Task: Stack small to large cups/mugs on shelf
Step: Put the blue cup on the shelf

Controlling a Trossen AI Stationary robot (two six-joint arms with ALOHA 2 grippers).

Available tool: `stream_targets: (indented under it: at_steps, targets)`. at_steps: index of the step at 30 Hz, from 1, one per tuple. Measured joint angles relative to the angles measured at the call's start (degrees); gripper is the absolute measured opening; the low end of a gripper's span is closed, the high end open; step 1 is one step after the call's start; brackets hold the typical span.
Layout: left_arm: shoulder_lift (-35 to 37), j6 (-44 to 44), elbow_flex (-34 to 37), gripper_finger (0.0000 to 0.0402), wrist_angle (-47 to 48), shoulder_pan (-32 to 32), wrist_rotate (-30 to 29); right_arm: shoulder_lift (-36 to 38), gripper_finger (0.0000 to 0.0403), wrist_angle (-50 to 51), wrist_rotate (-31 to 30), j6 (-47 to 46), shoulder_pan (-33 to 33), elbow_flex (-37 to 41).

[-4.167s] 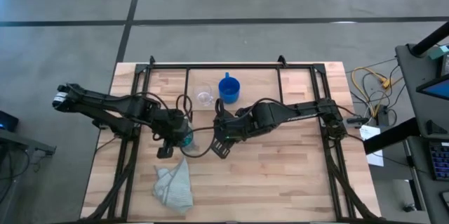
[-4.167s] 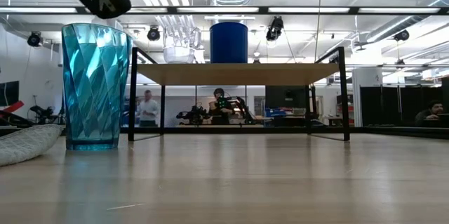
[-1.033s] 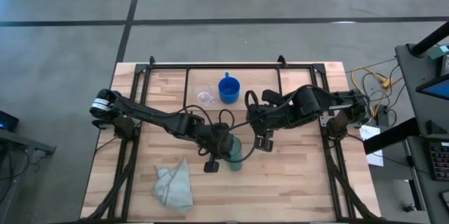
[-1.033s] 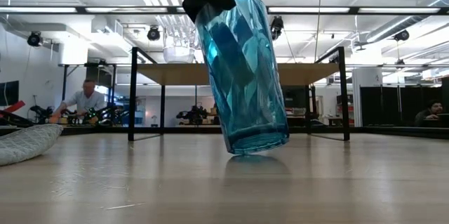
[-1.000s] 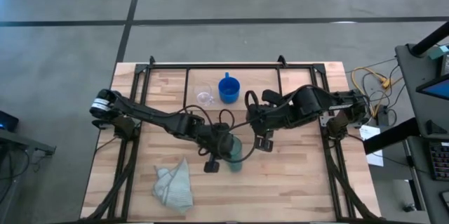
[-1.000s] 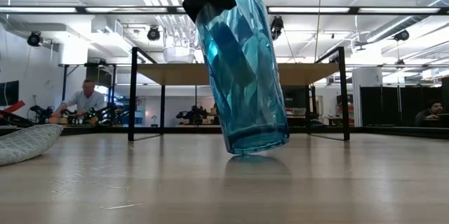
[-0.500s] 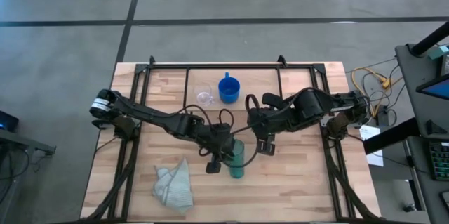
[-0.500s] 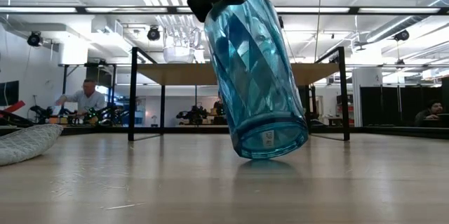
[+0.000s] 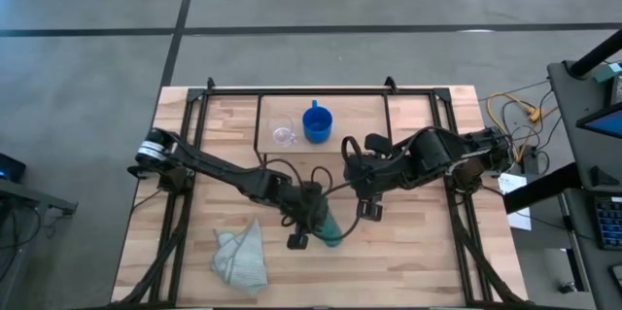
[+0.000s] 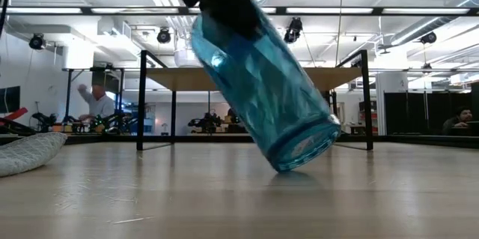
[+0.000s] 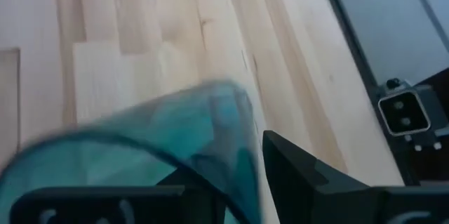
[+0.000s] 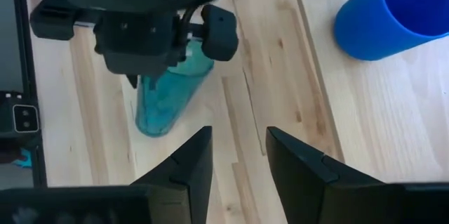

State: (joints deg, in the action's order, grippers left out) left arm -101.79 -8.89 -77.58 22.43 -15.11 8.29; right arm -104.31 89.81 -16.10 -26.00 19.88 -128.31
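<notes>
The left gripper (image 9: 309, 215), jaws part open on the tumbler (image 9: 326, 226), tips it; its base points toward 5 o'clock.

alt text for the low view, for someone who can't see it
The left claw holds a teal tumbler tilted just above the wooden table. Behind stands the black-framed shelf, and a pale cloth lies at the left edge.

A light butcher-block wooden table (image 9: 408, 242) edged by a black frame carries the low black wire shelf (image 9: 369, 96) at twelve o'clock. On the shelf's wood top stand a small clear glass cup (image 9: 283, 133) and, just beside it, a bright blue mug (image 9: 317, 122). A crumpled pale green-grey cloth (image 9: 240, 258) lies on the tabletop at about seven o'clock.
</notes>
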Motion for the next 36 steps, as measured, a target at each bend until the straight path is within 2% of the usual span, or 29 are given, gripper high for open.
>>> stream_targets:
  at_steps: [4, 9, 19, 29, 36]
  targets:
    - [-0.34, 0.40, -1.80, 0.0059, 3.35, -0.19, -1.36, 0.00, 0.0129, -0.01, -0.02, -0.37, 0.00, 0.20]
    - [-0.34, 3.52, -4.81, 0.0007, 10.00, -0.22, -4.67, 0.00, 0.0129, -0.04, -0.02, -0.61, 0.00, 0.58]
    - [-0.32, 9.81, -10.57, 0.0001, 19.76, -0.11, -14.44, -0.02, 0.0120, -0.21, -0.02, -3.55, 0.00, 0.96]
    - [-0.27, 10.71, -11.00, 0.0000, 22.98, 0.09, -13.13, -0.02, 0.0120, -0.05, -0.11, -6.55, 1.30, 1.05]
    - [-0.27, 10.85, -11.39, 0.0000, 28.71, 0.06, -12.28, -0.04, 0.0120, -0.03, -0.46, -9.56, 2.94, 1.07]
